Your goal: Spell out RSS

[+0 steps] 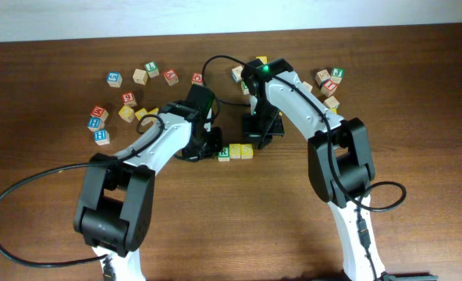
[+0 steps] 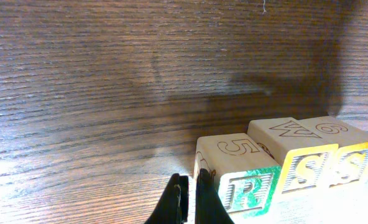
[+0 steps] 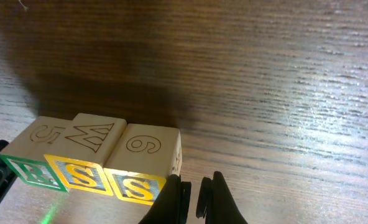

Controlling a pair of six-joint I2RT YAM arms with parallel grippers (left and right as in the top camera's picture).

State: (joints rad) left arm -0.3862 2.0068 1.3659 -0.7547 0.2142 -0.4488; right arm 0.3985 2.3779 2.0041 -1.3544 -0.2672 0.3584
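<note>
So the 3 letters are lined up mid-tabletop (image 1: 418, 94), side by side and touching. They read R-S-S from left to right. The R cube (image 2: 249, 190) has the green border on white. The middle S cube (image 2: 303, 169) and the end S cube (image 2: 352, 163) are both yellow-faced. From overhead the colored faces point up. The plain wood faces next to them are engraved 5, W and 6 in the same order. The row slants slightly, with the right end a bit farther back than the left.

The left arm (image 1: 149, 144) comes in from the near left. The left jaws are clenched tight with nothing in them, parked right at the left edge of the R cube. I can't tell if they actually touch it.

The right arm (image 1: 301, 105) reaches over from the right. The right jaws are closed down to a thin sliver and are also empty. They sit just off the right end of the end S cube.

Loose cubes (image 1: 129, 97) are scattered on the far left, and more cubes (image 1: 328, 82) are on the far right, well apart from the row.
</note>
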